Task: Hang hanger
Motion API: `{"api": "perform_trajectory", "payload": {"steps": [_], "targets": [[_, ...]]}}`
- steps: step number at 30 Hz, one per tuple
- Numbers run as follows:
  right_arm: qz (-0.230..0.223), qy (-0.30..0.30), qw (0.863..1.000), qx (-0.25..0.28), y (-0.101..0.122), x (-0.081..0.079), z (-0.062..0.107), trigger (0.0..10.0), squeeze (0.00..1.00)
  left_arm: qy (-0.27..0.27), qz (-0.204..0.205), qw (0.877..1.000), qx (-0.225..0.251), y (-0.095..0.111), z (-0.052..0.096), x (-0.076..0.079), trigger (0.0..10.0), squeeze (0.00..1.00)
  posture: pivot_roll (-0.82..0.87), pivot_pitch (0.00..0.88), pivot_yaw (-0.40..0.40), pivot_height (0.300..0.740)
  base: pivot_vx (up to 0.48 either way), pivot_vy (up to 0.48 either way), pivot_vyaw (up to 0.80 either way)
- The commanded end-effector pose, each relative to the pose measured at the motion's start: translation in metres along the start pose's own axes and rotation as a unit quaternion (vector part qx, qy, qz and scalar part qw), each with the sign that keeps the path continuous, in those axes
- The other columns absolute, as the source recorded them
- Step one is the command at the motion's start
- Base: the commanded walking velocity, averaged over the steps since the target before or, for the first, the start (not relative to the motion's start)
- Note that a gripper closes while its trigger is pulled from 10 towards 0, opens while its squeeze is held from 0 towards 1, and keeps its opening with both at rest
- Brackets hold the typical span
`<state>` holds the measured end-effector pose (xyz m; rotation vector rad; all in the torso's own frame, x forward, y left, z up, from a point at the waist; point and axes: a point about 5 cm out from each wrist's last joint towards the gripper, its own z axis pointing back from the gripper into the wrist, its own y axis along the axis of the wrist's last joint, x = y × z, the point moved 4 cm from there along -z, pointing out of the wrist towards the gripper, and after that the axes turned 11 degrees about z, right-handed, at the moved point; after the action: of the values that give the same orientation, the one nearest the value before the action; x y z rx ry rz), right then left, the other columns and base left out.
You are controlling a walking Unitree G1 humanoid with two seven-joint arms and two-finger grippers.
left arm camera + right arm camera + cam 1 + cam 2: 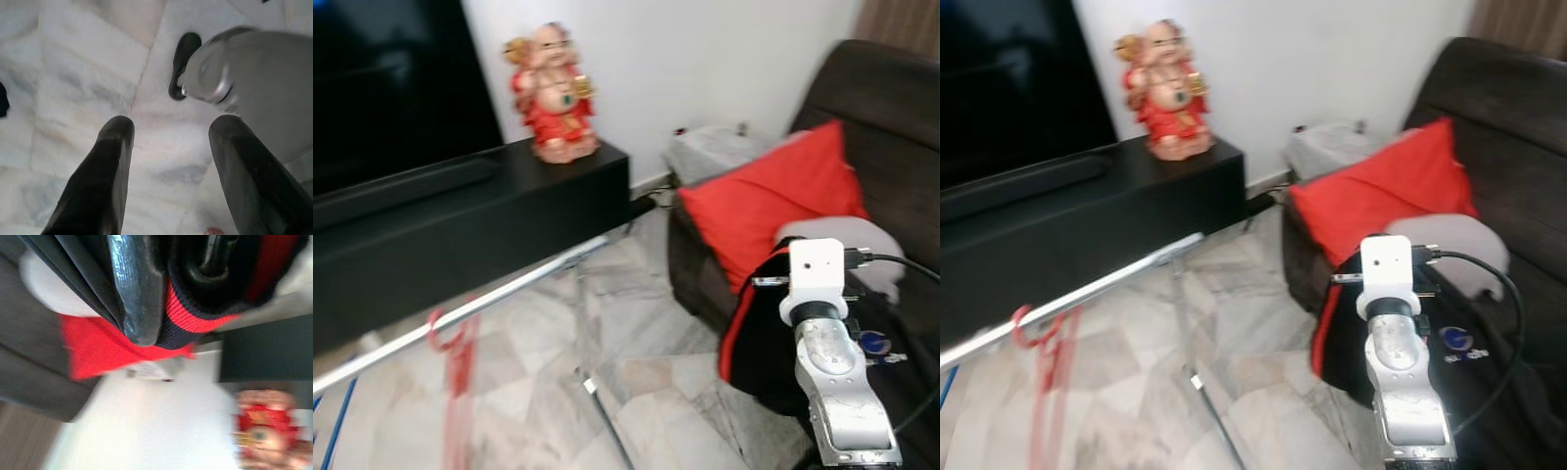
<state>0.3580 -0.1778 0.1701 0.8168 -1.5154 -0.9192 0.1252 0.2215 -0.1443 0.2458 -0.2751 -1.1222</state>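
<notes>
Black-red garment (195,308) | clamped between right fingers (139,293) | left fingers (112,161) apart, empty

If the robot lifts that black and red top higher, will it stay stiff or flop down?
Probably flop: the black and red garment already droops below the right gripper, and its ribbed edge looks soft. It likely weighs little, though a hanger inside may stiffen the top; I can't see one.
</notes>
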Motion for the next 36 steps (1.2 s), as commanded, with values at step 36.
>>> {"api": "perform_trajectory", "payload": {"steps": [36], "targets": [[-0.217,-0.052,0.957,0.185,0.069,0.044,0.013,10.0,0.0,-0.003,-0.067,0.998,-0.013,0.001,0.0,0.0,10.0,0.0,0.04,0.0,0.005,0.74,0.0,0.0,0.48]]}}
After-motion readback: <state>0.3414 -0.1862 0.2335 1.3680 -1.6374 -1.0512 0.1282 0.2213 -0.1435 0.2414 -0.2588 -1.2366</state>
